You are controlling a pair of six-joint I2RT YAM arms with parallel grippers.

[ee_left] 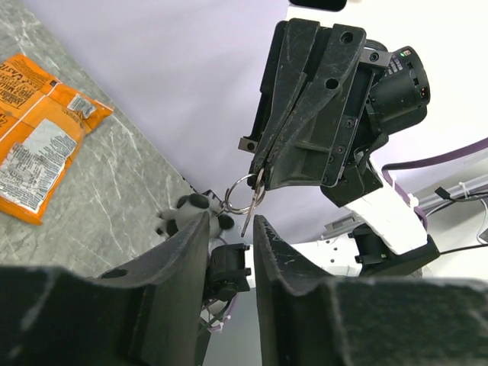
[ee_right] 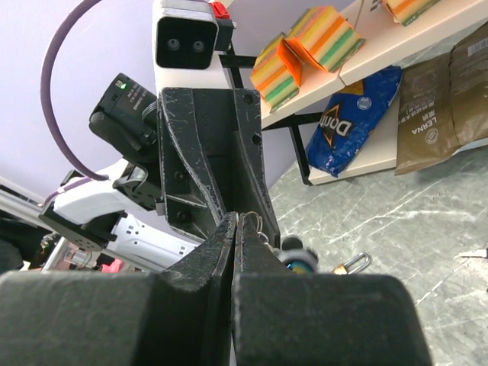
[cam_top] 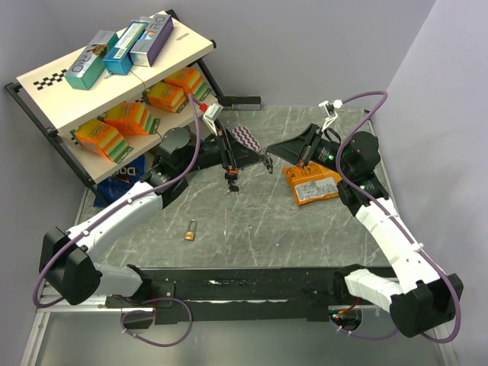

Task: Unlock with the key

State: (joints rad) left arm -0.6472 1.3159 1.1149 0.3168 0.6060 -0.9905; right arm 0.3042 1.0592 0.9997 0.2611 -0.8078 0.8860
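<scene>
My right gripper is shut on the key at its head, above the table's middle. The key hangs blade down with its ring and a small panda charm. My left gripper faces it from the left. Its fingers stand a narrow gap apart, with the key's tip just between the fingertips and touching neither that I can see. The brass padlock lies on the table in front of the left arm, apart from both grippers.
An orange snack packet lies under the right arm. A tilted shelf at the back left holds boxes and coloured sponges, with a blue chip bag below. A striped pad lies behind the grippers.
</scene>
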